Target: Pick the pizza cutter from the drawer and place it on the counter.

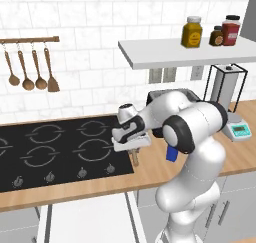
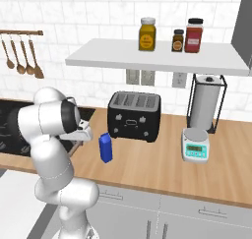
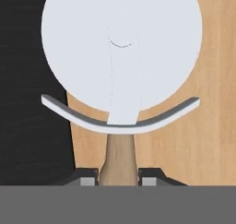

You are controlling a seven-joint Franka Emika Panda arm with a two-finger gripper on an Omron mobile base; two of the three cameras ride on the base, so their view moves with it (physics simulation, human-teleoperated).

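My gripper is shut on the light-brown wooden handle of the pizza cutter. Its round silver-white wheel points away from the hand, above the seam between the wooden counter and the black cooktop. In the left base view the gripper points down over the counter at the cooktop's right edge, and the pizza cutter hangs from it just above the wood. The white drawer stands pulled out below the counter's front edge, left of the arm.
A blue carton stands on the counter right of the hand, with a black toaster behind it. Further right are a kitchen scale and a paper-towel holder. A white shelf with jars hangs above. Wooden spoons hang on the wall.
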